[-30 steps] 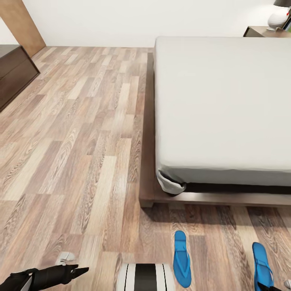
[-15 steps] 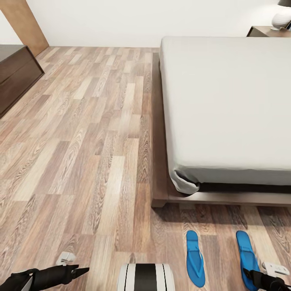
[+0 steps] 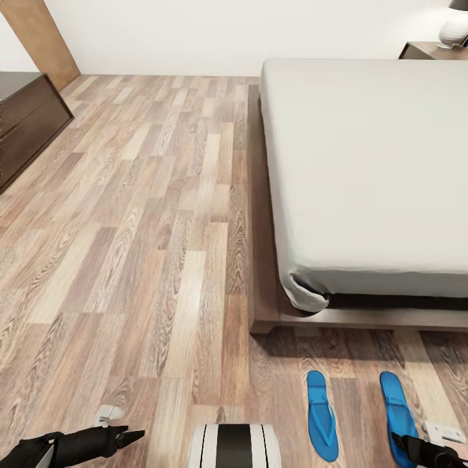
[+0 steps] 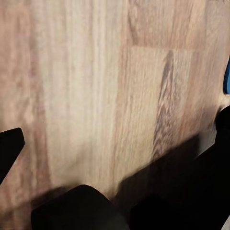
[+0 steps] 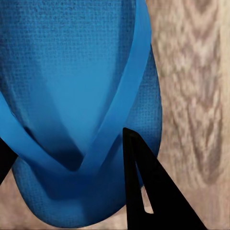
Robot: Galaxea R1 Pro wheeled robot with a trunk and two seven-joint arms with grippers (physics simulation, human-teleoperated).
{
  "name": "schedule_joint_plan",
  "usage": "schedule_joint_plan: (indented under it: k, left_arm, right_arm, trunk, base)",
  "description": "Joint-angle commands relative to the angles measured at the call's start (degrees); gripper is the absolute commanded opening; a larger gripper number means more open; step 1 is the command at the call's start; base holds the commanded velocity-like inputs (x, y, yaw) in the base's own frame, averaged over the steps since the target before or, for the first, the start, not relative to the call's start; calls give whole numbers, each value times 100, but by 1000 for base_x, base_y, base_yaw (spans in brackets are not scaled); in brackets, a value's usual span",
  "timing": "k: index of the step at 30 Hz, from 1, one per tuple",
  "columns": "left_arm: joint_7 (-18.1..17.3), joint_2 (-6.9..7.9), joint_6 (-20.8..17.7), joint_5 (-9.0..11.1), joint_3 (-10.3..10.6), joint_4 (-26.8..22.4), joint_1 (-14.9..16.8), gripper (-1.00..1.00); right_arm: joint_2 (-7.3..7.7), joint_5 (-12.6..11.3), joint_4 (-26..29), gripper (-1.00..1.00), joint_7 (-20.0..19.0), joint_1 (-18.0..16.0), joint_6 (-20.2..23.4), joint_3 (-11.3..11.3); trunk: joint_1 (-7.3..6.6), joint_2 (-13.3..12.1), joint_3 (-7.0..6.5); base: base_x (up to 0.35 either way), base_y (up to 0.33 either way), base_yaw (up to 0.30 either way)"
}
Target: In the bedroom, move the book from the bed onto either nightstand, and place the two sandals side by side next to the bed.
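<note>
2 blue sandals [image 3: 322, 416] [image 3: 398, 416] flat, parallel, apart, nr bed [image 3: 364, 162] foot.

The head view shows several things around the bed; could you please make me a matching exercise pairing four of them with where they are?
Things:
1. sandals
2. nightstand
3. long dark cabinet
4. right gripper

Places:
A. against the wall at the far left of the room
B. over the toe end of the right-hand sandal
C. on the floor by the foot of the bed
D. beside the bed's far right corner, with a white lamp on it

Pairs: 1-C, 2-D, 3-A, 4-B
</note>
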State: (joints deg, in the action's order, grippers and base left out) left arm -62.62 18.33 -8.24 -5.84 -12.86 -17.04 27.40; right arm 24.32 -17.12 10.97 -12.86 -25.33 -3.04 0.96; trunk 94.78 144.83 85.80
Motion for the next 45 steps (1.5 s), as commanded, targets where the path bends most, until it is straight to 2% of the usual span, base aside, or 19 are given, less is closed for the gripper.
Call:
schedule_joint_plan:
  k: [1, 15, 45]
  left_arm:
    - [-31, -5, -47, -57, -50, -7, 2, 100]
    - [-31, -4, -41, -54, -57, -2, 2, 100]
    - [-22, -110, -42, -57, -59, 0, 2, 100]
  right_arm:
    - [2, -37, -7, -100, -36, -4, -13, 10]
    - [2, -37, -7, -100, -32, -1, -13, 15]
    - [2, -37, -7, -100, -32, 0, -13, 15]
  trunk:
    - [-1, 1, 3]
    - [-1, 1, 3]
    - [-1, 1, 3]
  base:
    - [0, 286, 0]
    - [0, 277, 0]
    - [72, 6, 0]
